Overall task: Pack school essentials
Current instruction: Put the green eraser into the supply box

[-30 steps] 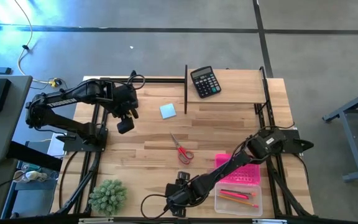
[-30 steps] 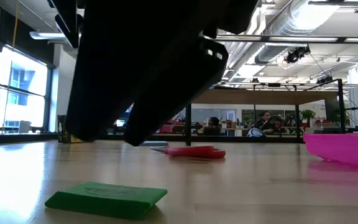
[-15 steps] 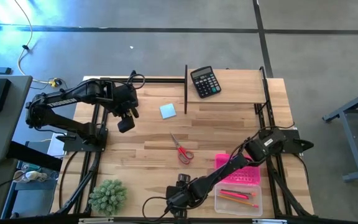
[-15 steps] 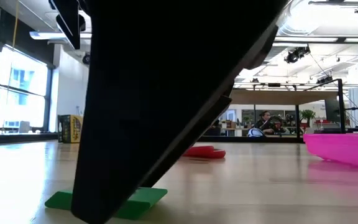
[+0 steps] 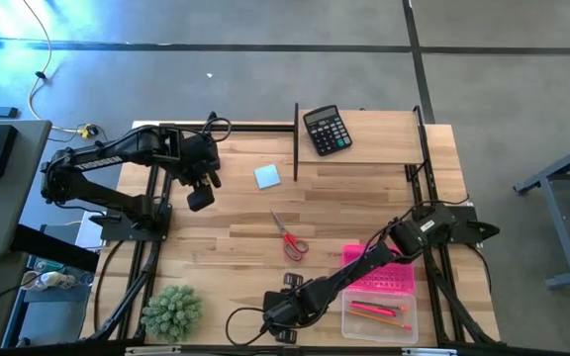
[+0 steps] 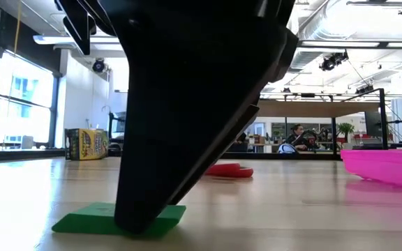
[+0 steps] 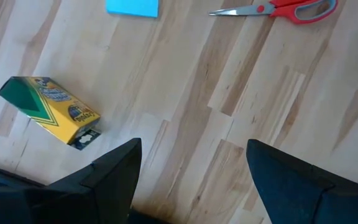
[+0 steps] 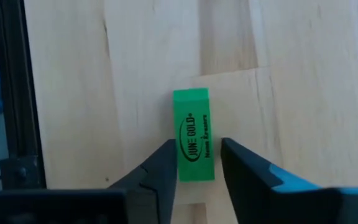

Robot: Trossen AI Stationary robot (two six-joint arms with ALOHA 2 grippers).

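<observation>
The green eraser (image 8: pixel 194 124) lies flat on the table near its near edge and also shows in the low view (image 6: pixel 82 219). My right gripper (image 8: pixel 197 144) is open and low over it, with one finger on each long side; in the high view (image 5: pixel 283 314) it hides the eraser. My left gripper (image 7: pixel 191 180) is open and empty above the table's far left. Below it lie a yellow-green crayon box (image 7: pixel 48 112), the light-blue notepad (image 5: pixel 267 176) and the red-handled scissors (image 5: pixel 288 235). Orange pencils and a red pen lie in a clear box (image 5: pixel 379 316). My right gripper's fingers (image 8: pixel 166 165) come from above, pointing down, and stand along both long sides of the eraser's near half (image 8: pixel 196 168). I cannot tell whether they touch it. The eraser lies flat on the table.
A pink tray (image 5: pixel 379 269) stands beside the clear box at the near right. A black calculator (image 5: pixel 325 129) lies at the far edge beside an upright black post (image 5: pixel 296 138). A green spiky plant (image 5: pixel 171 311) stands at the near left. Bare wood lies around the scissors.
My right gripper has gone down onto the green eraser at the table's near edge. In the low view its finger has come from above the table down to the wood beside the eraser. The eraser has stayed where it was.
</observation>
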